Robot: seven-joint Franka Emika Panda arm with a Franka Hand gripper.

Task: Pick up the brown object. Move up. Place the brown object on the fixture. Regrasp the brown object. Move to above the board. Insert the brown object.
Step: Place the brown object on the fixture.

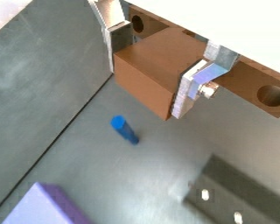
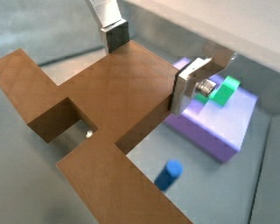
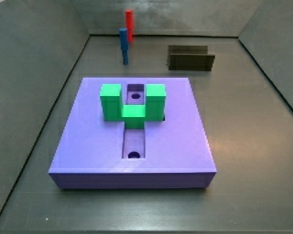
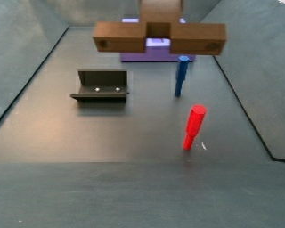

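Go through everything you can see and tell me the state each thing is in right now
gripper: shut on the brown object, raised above the floor.
brown object: held in the air, level.
fixture: empty, standing on the floor.
board: flat on the floor, groove unfilled.
green block: seated on the board.
blue peg: upright.
red peg: upright.

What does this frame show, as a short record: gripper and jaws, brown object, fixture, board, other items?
gripper: up in the air, off the floor
jaws: shut on the raised middle block of the brown object
brown object: lifted clear of the floor, level, round hole near its end
fixture: on the floor, nothing in it
board: flat on the floor, groove unfilled, green U-shaped block standing on it
other items: blue peg and red peg upright on the floor
task stage: picked up and raised; not yet set on the fixture
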